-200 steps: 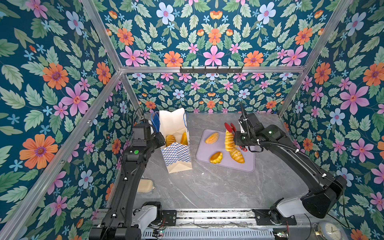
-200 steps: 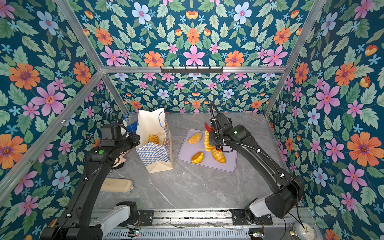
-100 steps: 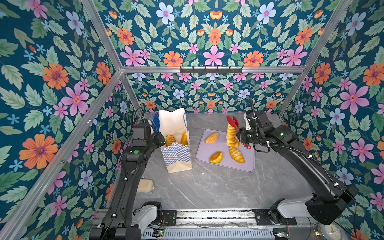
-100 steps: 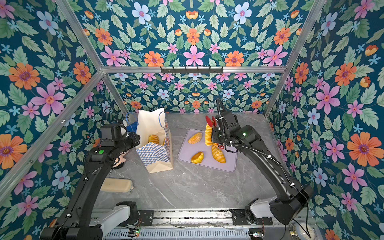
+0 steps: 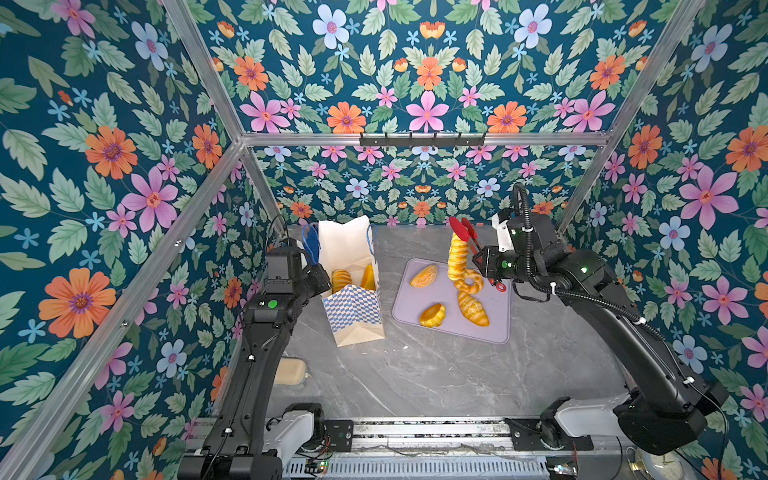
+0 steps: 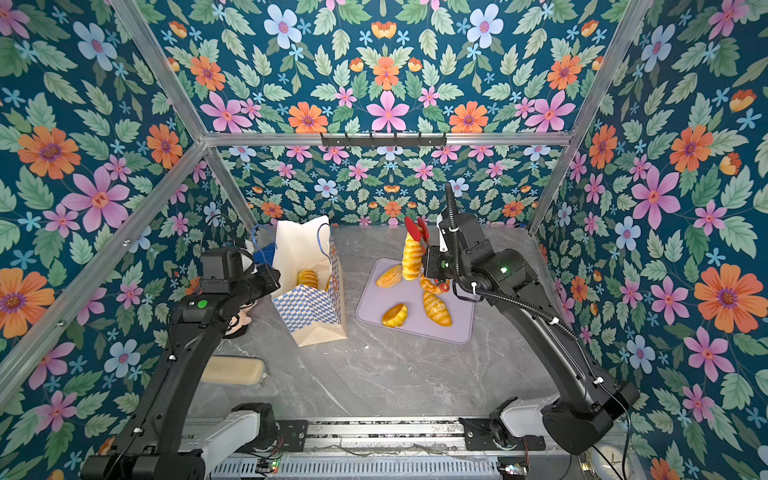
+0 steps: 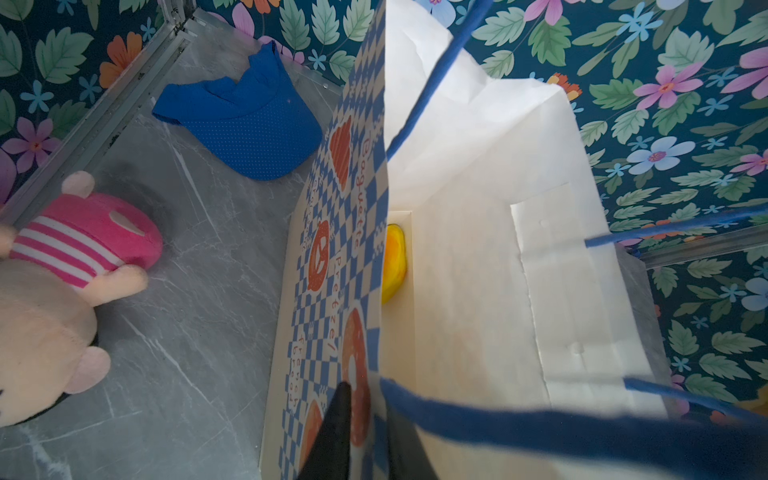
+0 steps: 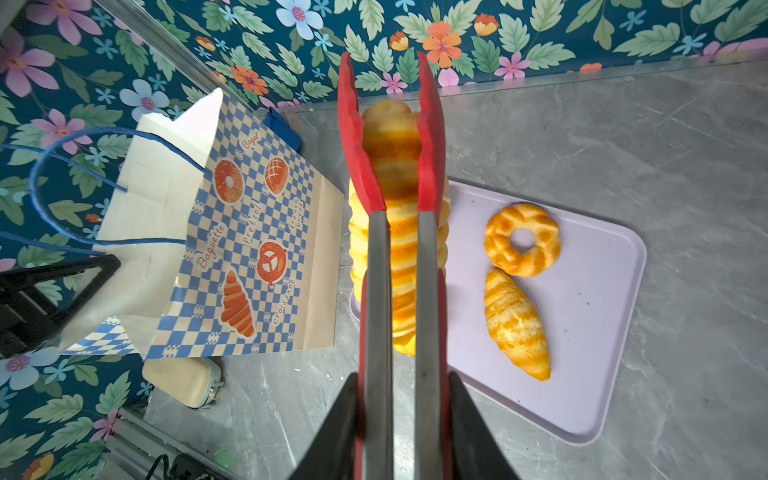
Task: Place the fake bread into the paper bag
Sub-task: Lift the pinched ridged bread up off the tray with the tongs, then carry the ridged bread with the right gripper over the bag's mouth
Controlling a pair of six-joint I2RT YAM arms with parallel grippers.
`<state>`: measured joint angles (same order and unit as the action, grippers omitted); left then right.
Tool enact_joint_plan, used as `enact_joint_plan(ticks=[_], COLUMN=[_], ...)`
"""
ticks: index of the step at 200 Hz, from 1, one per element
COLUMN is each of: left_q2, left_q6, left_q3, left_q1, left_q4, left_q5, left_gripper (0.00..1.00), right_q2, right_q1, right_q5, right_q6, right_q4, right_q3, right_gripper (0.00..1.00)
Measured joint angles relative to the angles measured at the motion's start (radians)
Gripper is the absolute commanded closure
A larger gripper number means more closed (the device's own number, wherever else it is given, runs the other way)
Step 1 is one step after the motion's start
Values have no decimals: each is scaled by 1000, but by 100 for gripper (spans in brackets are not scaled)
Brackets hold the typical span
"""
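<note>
The wall of the paper bag [image 7: 478,249] hides most of a yellow bread [image 7: 392,262] inside. The plush doll [image 7: 62,270] is cut by the left wrist view's edge. The left gripper [image 7: 370,419] shows only as a blurred dark shape at the bag's rim. The tongs [image 8: 378,291] cover part of the twisted roll [image 8: 397,166].

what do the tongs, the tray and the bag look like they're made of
tongs: dull grey metal arms, matte red tips, probably silicone.
tray: smooth lilac plastic or silicone, rounded rim; can't tell which.
paper bag: matte printed paper, sharp creases and folds.
</note>
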<state>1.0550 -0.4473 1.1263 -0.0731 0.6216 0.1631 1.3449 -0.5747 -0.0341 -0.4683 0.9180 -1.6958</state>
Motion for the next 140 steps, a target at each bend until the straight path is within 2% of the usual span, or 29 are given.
enact_joint_plan(ticks=[140], left_q2=[0], left_q6=[-16], left_q3=[0], left_q1=[0], left_q4=[0], left_q5=[10], left_gripper=[83], right_q2=[43], right_q1=[0], right_q5=[148], right_q6=[-10], right_q4=[-101], right_q3=[-150], right_gripper=[71])
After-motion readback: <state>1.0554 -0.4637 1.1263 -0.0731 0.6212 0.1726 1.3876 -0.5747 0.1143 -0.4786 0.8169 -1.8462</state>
